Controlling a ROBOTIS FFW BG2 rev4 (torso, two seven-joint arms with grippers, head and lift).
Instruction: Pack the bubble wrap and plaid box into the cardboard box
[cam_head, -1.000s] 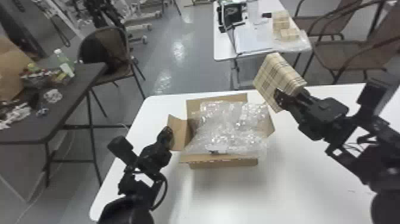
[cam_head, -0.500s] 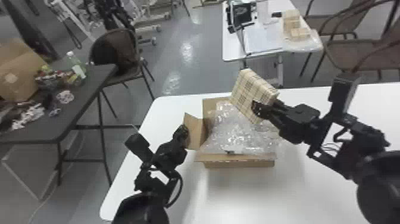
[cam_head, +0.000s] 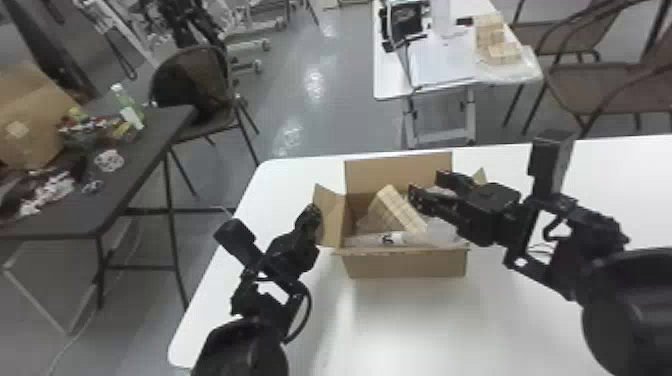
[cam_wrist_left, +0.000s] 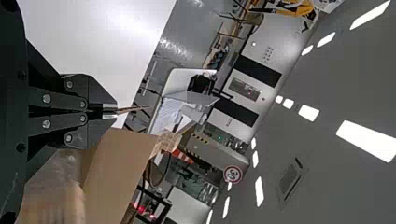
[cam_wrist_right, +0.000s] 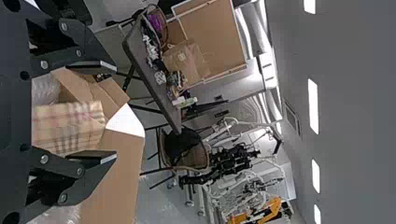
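The plaid box (cam_head: 398, 209) lies tilted inside the cardboard box (cam_head: 407, 265), with bubble wrap (cam_head: 440, 231) around it. Just right of it, over the cardboard box, my right gripper (cam_head: 428, 184) stands open. In the right wrist view the plaid box (cam_wrist_right: 70, 127) shows between the spread fingers of the right gripper (cam_wrist_right: 110, 112), not clamped. My left gripper (cam_head: 314, 212) is at the cardboard box's left flap (cam_head: 331, 215). The left wrist view has the left gripper (cam_wrist_left: 110, 111) shut on the thin edge of that flap (cam_wrist_left: 133, 109).
The white table (cam_head: 400, 325) extends in front of the cardboard box and to its right. The back flap (cam_head: 397, 172) stands upright. A dark table (cam_head: 145, 150) with clutter is at the far left, and a small white table (cam_head: 390, 85) stands behind.
The plaid box has gone left and down from above the cardboard box into it. My right gripper followed it down and opened, letting it go. The bubble wrap is pressed lower.
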